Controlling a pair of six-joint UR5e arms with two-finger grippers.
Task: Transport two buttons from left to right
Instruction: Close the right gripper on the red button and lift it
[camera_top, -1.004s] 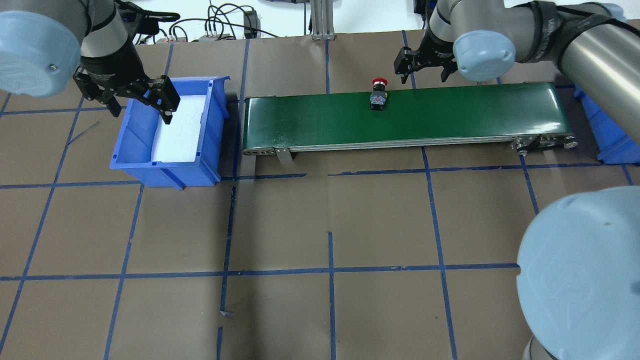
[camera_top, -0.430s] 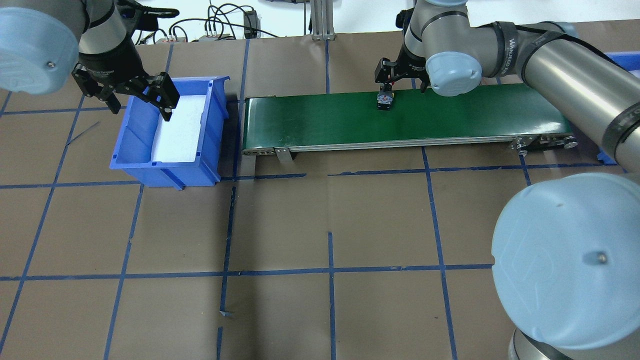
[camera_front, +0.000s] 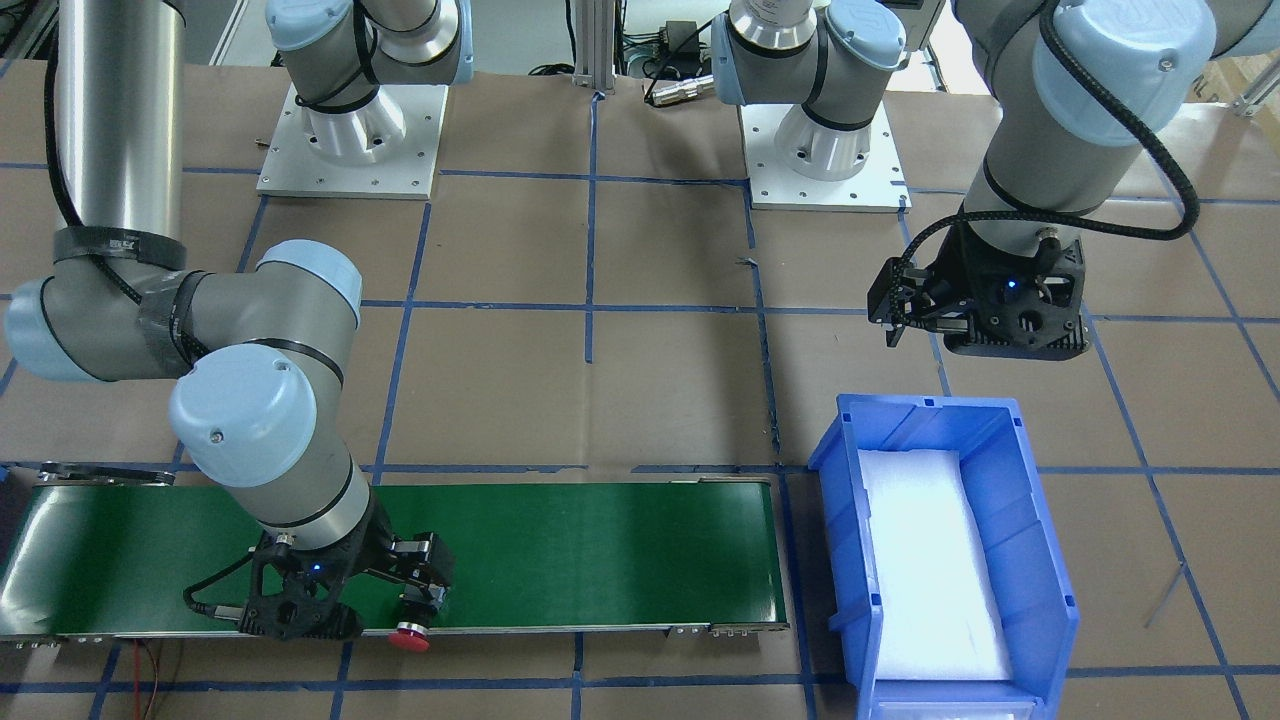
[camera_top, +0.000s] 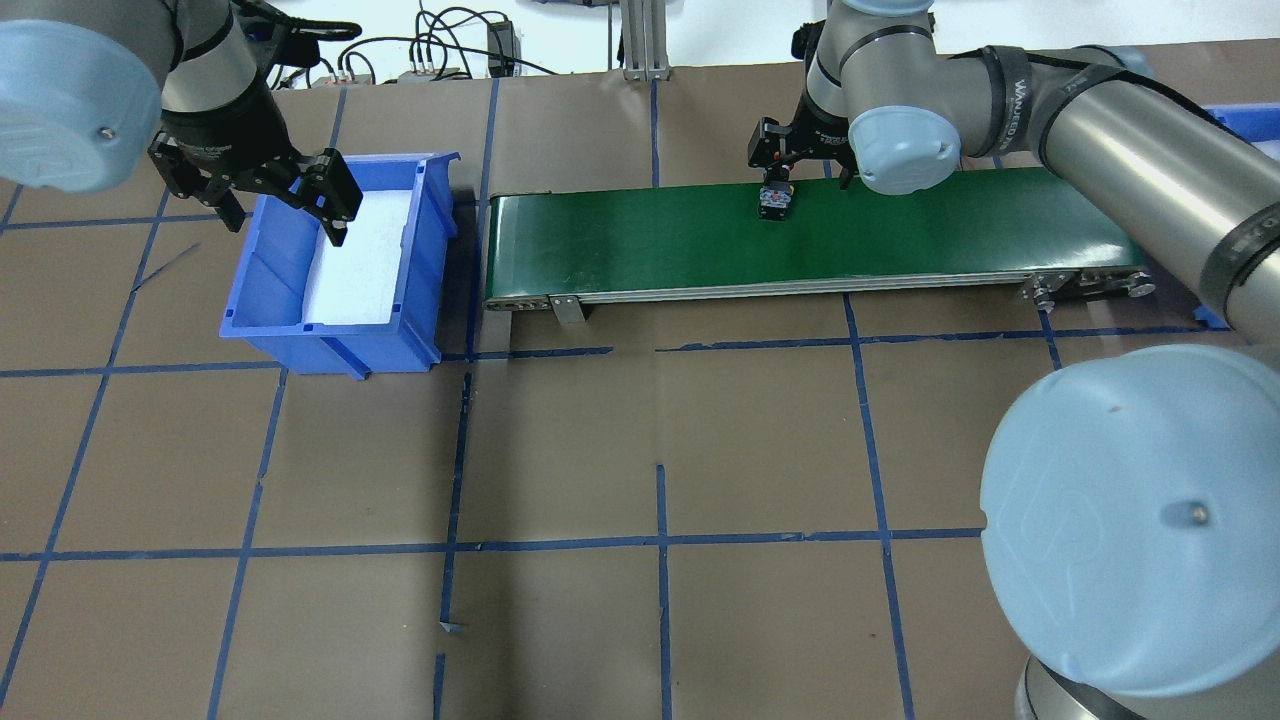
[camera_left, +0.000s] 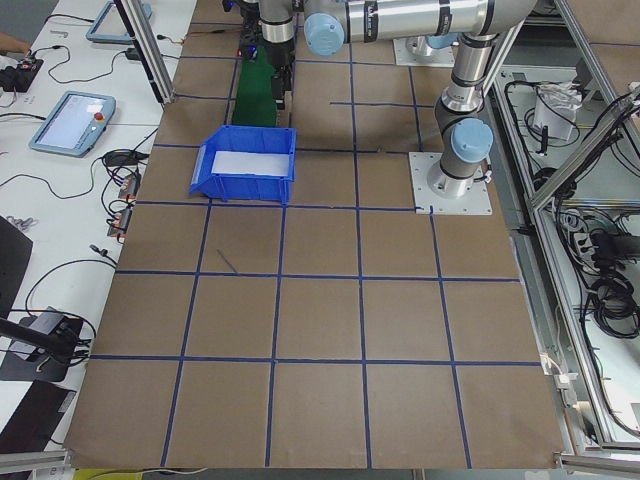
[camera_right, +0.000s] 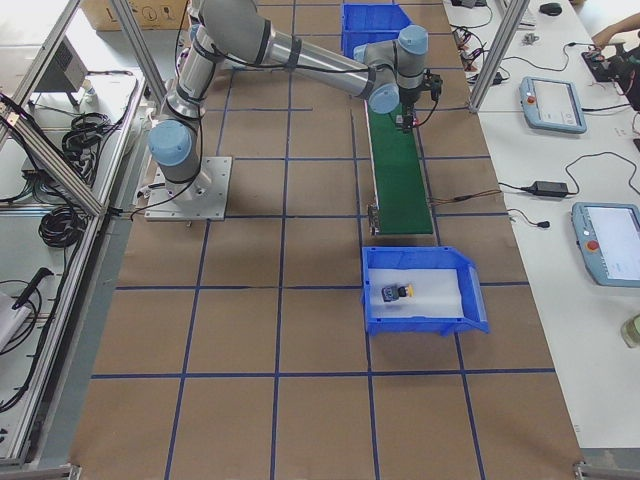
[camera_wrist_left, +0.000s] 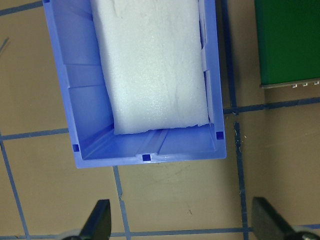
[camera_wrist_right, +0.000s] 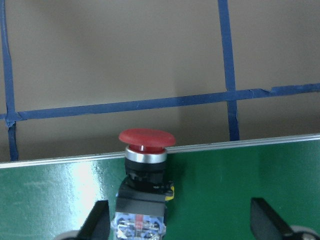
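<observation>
The red-capped button (camera_top: 774, 203) lies on its side at the far edge of the green conveyor belt (camera_top: 950, 225), its cap (camera_front: 409, 637) overhanging the edge. My right gripper (camera_top: 797, 165) is low over it and open. In the right wrist view the button (camera_wrist_right: 145, 172) lies between the fingers, nearer the left one, untouched. The yellow-capped button (camera_right: 398, 292) lies on the foam in the blue bin (camera_right: 470, 305) at the belt's right end. My left gripper (camera_top: 280, 205) is open and empty above the near end of the left blue bin (camera_top: 262, 285).
The left bin (camera_wrist_left: 150, 157) holds only a white foam pad (camera_wrist_left: 150, 65). The belt runs between the two bins. Cables and a metal post stand beyond the table's far edge. Brown paper with blue tape lines covers the table.
My right gripper has swung left and come down over the red button, still open. The button has drifted slightly right on the belt. My left gripper has barely moved.
</observation>
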